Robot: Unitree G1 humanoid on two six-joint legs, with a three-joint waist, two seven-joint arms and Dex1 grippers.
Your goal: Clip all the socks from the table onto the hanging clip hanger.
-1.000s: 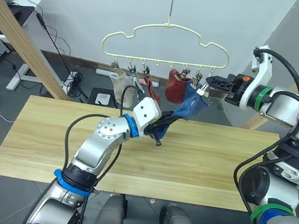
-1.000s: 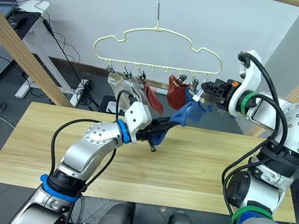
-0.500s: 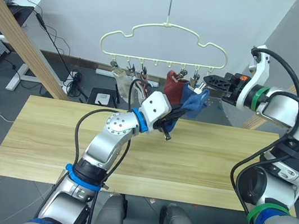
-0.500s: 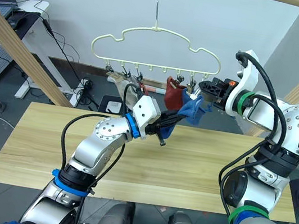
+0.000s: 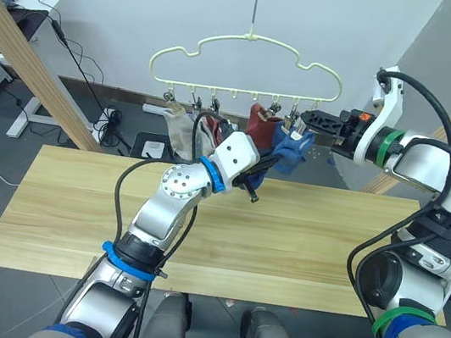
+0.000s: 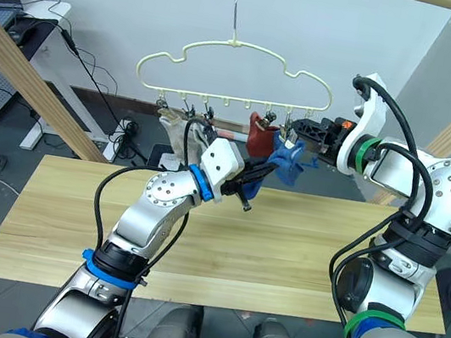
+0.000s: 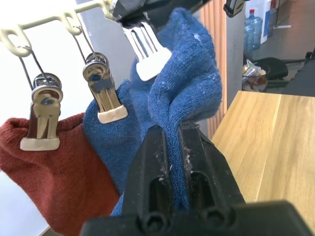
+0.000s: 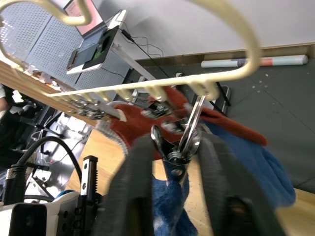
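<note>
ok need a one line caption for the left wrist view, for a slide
Left gripper feeds a blue sock up to a clip on the clip hanger, beside a clipped rust-red sock.

Your two head cameras look forward and down at the table (image 5: 297, 258) and the clip hanger (image 5: 248, 55) above it. Each wrist camera sits very near the hanger's clips. All four views share the blue sock (image 7: 187, 93).

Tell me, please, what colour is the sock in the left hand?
Blue; the left wrist view shows it best.
</note>
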